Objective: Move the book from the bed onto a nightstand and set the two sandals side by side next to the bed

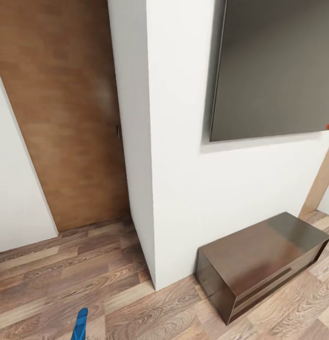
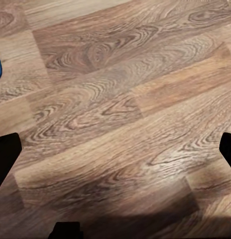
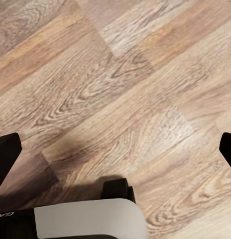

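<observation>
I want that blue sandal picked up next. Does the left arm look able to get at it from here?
Probably yes: the sandal lies on bare wood floor with nothing around it, and the left gripper, fingers wide apart, already faces the floor beside it.

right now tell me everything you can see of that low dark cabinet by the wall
The low cabinet is a long, boxy unit in dark brown wood with a smooth, slightly glossy flat top that catches a pale sheen toward its far end. Its front face shows horizontal grooves like drawer lines. It stands on the wood-plank floor with its back against the white wall, below a dark wall panel. Nothing rests on top.
</observation>
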Available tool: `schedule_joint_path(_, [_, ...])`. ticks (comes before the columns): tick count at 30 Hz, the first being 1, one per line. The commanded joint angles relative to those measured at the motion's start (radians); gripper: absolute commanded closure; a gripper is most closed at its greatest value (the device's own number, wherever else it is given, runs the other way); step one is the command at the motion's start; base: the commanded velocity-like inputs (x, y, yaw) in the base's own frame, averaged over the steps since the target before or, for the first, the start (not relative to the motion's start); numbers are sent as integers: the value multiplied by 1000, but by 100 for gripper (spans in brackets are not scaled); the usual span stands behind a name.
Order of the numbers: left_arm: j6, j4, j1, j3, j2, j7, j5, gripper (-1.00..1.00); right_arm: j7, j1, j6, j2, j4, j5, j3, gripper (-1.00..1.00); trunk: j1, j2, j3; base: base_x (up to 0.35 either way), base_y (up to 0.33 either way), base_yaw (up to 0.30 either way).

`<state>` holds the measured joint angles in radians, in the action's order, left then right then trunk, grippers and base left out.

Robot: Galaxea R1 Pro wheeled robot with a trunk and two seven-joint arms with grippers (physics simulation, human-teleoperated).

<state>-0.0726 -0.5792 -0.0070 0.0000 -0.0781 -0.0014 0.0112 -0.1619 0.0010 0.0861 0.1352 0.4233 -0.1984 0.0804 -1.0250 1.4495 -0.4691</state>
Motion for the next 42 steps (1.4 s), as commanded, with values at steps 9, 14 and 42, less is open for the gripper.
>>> schedule_joint_path(9, [-3,1,-1,0,0,0,1,-100,-8,-1,1,0,0,-10,4,-100,0,1,-1,0,0,290])
schedule_joint_path(14, [-3,1,-1,0,0,0,2,-100,-8,-1,1,0,0,-10,4,-100,0,1,-1,0,0,290])
schedule_joint_path(42, [-3,1,-1,2,1,0,1,-100,-8,0,1,0,0,-9,2,-100,0,1,-1,0,0,142])
